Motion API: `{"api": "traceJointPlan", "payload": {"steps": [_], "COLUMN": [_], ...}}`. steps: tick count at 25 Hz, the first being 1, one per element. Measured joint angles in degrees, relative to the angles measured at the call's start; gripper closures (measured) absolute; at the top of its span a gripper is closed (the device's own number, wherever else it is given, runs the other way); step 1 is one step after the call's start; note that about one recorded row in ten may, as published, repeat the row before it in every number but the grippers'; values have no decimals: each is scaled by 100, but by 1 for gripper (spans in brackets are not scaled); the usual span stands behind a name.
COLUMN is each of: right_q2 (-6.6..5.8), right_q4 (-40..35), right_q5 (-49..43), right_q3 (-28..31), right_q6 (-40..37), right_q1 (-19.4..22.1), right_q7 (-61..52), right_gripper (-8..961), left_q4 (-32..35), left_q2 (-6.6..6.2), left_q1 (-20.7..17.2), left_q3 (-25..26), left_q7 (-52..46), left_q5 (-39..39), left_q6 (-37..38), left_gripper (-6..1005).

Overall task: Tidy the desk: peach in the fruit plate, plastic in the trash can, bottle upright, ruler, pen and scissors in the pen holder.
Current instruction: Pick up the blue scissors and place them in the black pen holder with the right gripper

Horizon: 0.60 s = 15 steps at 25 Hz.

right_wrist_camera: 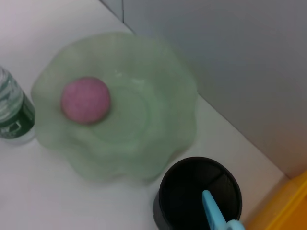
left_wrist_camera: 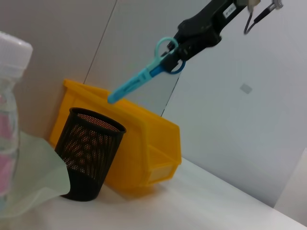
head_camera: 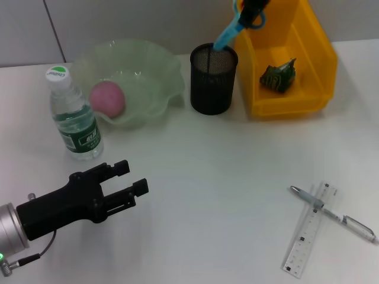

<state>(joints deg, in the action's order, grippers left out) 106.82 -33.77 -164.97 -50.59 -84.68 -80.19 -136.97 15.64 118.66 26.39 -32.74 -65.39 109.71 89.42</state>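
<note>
**Scissors poised over the holder, tips above the rim**

The scissors [head_camera: 237, 22] hang tilted, blue blades pointing down toward the mouth of the holder [head_camera: 213, 78], loops pinched in the right gripper [left_wrist_camera: 178, 51], whose fingers are clamped tight on the handles high above the desk. The wrist view shows the tip still above the rim, over the middle of the mouth. If the grip lets go at this slant, I judge the blades could strike the rim and tip the light mesh cup, or slide out toward the bin [head_camera: 290, 59]; lowering them further before release would lessen that

The holder is black wire mesh, round and open-topped, so thin points may snag in its holes. The scissors have smooth plastic handles, likely slippery. The bin is hard yellow plastic with a sloped front, holding a crumpled green wrapper [head_camera: 279, 77]. The plate [head_camera: 148, 89] is pale green, translucent, with a wavy rim, and the peach [head_camera: 107, 98], pink and matt, sits inside it. The bottle [head_camera: 74, 115] stands upright just beside the plate, clear and ribbed with a green label

The pen [head_camera: 334, 214] lies across the clear ruler [head_camera: 311, 229], well apart on the desk [head_camera: 225, 177]. The left gripper [head_camera: 121, 180] hovers low near the bottle, fingers spread and holding nothing
</note>
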Motion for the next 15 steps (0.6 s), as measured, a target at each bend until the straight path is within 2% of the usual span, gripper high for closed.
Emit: {"api": "traceJointPlan", "payload": {"steps": [1,2,3,7,11,15], "right_q2": [77,77,146,224,367,415], "right_q4": [137,137,249,431,643,645], "right_q5": [-57,-57,-104,-134,-171,-209], "right_q3": [-73,-73,-95,-99,-169,-180], "right_q6": [175,175,348,623,975,1087], "right_q1": [0,0,21,38,60,84], "right_q7": [-2,-2,-7,-15,-44,-131], "right_gripper": [771,770,769,766,762,758], "left_q4": [0,0,0,0,0,0], "left_q2": [0,0,0,0,-1,-1], "left_q1": [-26,-26,-42,-65,-73,-80], "left_q3": [3,3,8,11,-19,-27], "left_q7": [0,0,0,0,0,0], "left_q5": [-2,-2,-2,-3,-3,-3], "left_q6": [-2,-2,-5,-13,-14,-14], "left_gripper": [258,258,258,258,259,259]}}
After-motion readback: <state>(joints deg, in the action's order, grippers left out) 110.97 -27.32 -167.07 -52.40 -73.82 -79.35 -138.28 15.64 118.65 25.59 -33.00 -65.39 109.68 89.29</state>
